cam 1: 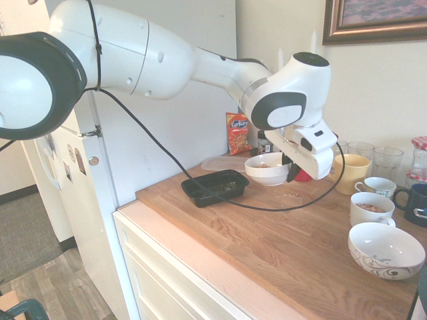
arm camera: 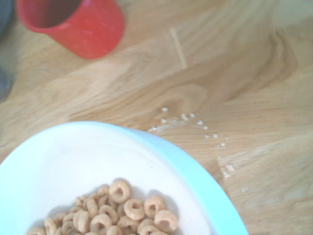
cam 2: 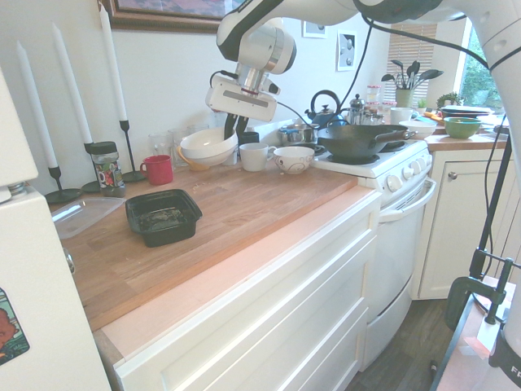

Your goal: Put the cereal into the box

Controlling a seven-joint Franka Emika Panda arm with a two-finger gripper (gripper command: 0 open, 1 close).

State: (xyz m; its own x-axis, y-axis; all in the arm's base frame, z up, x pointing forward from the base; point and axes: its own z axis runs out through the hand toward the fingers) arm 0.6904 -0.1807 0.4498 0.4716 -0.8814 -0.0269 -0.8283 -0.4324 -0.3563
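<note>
The first exterior view looks from beside the arm's base, at about shoulder height, along the wooden desk (cam 1: 287, 247) toward the wall, the arm entering from the upper left of the frame; the second exterior view stands on the opposite side, farther back and higher, facing the desk (cam 2: 244, 204) lengthwise with the arm dropping in from the upper right. Both share the black box (cam 1: 215, 187) (cam 2: 163, 216), the white bowl (cam 1: 267, 168) (cam 2: 207, 147) and the desk's middle; the wrist view looks down from very close onto the bowl (arm camera: 63, 152), its cereal (arm camera: 112, 210) and bare wood.
</note>
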